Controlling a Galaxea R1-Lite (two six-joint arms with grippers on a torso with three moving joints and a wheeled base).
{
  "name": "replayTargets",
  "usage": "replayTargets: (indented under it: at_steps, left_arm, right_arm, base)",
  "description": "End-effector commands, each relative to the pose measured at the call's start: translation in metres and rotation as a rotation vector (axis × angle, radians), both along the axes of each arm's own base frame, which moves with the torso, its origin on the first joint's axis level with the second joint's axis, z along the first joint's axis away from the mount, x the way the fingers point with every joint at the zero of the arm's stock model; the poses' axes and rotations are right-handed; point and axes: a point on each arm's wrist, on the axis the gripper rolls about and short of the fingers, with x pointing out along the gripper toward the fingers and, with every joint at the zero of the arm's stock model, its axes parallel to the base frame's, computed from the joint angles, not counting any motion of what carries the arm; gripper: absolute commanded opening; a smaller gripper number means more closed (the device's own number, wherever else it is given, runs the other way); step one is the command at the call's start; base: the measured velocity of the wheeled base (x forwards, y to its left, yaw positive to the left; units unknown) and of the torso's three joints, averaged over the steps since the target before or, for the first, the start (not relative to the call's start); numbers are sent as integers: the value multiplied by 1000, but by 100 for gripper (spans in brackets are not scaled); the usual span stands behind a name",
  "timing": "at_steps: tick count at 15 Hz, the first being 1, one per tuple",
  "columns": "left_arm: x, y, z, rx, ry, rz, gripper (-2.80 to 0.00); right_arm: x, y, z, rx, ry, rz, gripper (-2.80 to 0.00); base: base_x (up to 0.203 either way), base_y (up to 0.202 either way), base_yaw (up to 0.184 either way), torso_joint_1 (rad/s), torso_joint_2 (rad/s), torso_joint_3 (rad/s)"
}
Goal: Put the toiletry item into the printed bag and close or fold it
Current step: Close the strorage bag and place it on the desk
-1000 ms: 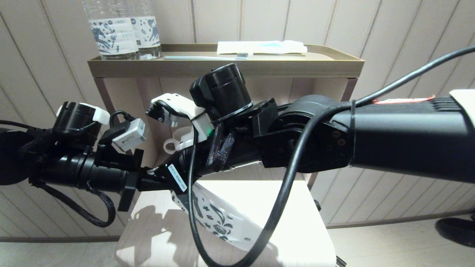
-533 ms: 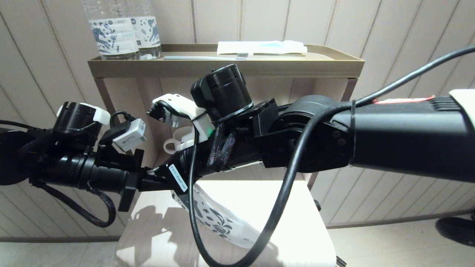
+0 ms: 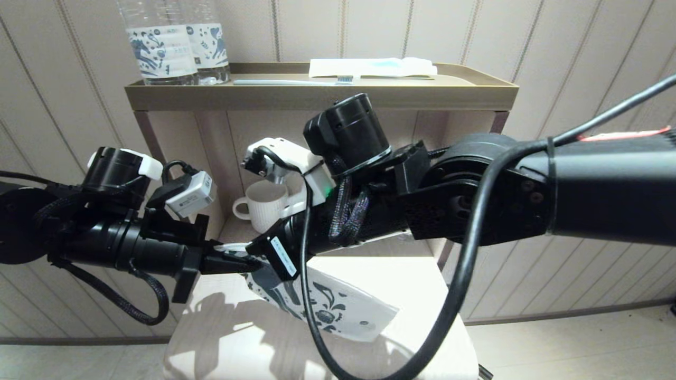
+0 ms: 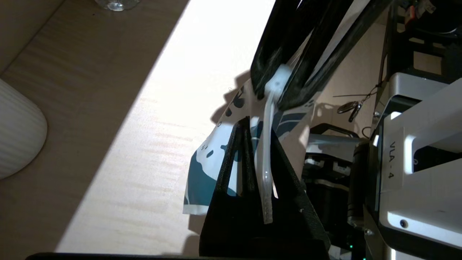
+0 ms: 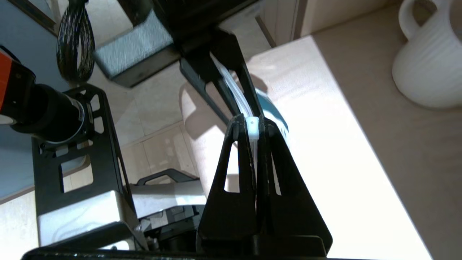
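The printed bag (image 3: 338, 311) hangs over the pale table, its upper edge where both grippers meet. My left gripper (image 3: 237, 262) comes in from the left and is shut on that edge. In the left wrist view the bag (image 4: 202, 169) lies behind the left gripper (image 4: 260, 128), and its white zip strip runs between its fingers. My right gripper (image 3: 260, 252) reaches in from the right. It is shut (image 5: 251, 121) on the zip's slider (image 5: 252, 128), with the bag (image 5: 276, 117) just beyond its tips.
A ribbed white mug (image 3: 266, 208) stands on the lower shelf behind the grippers. The top tray (image 3: 317, 97) holds two water bottles (image 3: 169, 47), a pale blue toothbrush (image 3: 285, 82) and a white packet (image 3: 369, 67). The table (image 3: 422, 295) lies below the bag.
My right arm has shifted to the right, uncovering the mug. The bag has swung up and rightward with it. The left gripper has barely moved.
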Motion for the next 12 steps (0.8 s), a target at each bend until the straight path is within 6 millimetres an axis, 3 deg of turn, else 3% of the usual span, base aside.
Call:
replayTargets:
  at_steps: [1,10,12]
  left_arm:
    - [0,0,-1,-2,1,-5,-280]
    - [1,0,-1,-1,3,-5,-280]
    - [1,0,-3,2,6,-5,-280]
  right_arm:
    - [-6,-18,7,0,2,-17,-280]
    - [-35,-123,9,-2,15,-183,-280]
    - [-40,-139,9,-2,16,-215,-280]
  base:
    - [0,0,0,0,0,0]
    - [0,0,0,0,0,0]
    - [0,0,0,0,0,0]
